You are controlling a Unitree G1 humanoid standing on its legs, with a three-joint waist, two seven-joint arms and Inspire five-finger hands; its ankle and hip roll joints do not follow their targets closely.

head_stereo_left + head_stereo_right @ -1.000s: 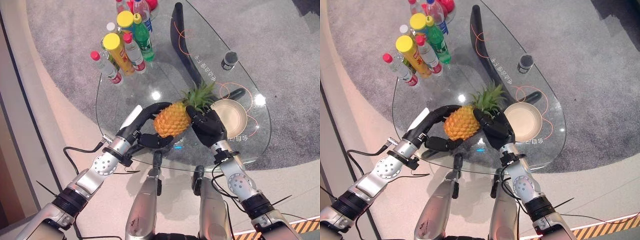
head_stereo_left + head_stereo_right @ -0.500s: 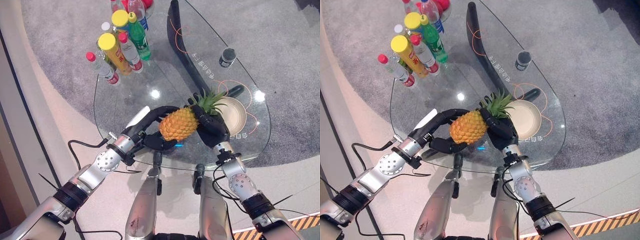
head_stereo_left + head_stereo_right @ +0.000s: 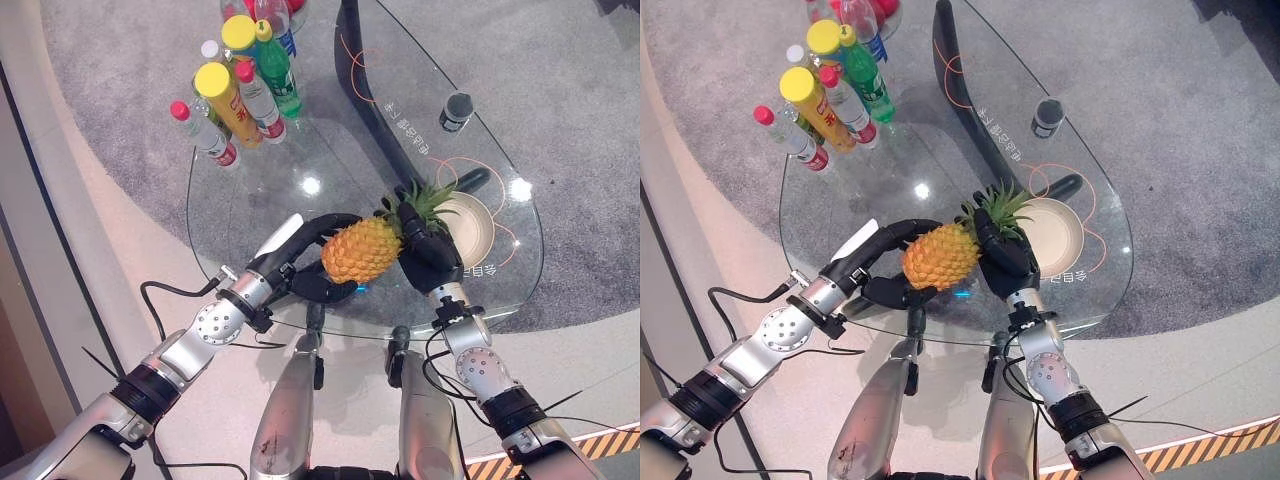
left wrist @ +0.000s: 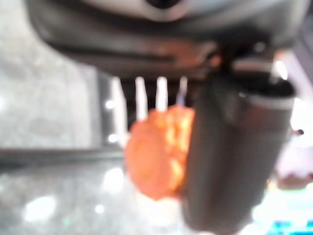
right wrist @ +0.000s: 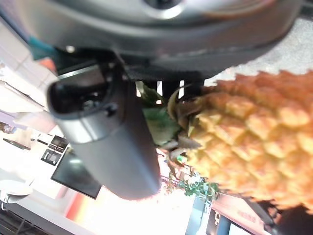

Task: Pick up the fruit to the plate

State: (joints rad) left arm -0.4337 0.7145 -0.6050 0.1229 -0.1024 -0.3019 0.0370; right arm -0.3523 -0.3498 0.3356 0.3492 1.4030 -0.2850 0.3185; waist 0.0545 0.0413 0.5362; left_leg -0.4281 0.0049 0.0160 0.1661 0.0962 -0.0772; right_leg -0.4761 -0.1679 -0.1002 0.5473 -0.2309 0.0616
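An orange pineapple (image 3: 363, 249) with a green leafy crown is held above the glass table (image 3: 250, 190) between both hands. My left hand (image 3: 300, 262) curls round its base end, fingers over the top and thumb beneath. My right hand (image 3: 432, 262) is curled round the crown end. The pineapple (image 5: 254, 147) sits against my right palm in the right wrist view, and its base (image 4: 156, 154) shows past my left hand's thumb in the left wrist view. The cream plate (image 3: 468, 230) lies on the table just right of the crown.
Several bottles (image 3: 240, 85) with yellow, red and white caps stand at the table's far left. A small dark jar (image 3: 456, 108) stands at the far right. A dark curved table support (image 3: 365, 90) runs under the glass. Grey carpet surrounds the table.
Both hands have carried the pineapple to the right, so its crown now reaches the plate's left edge. The camera has shifted slightly.
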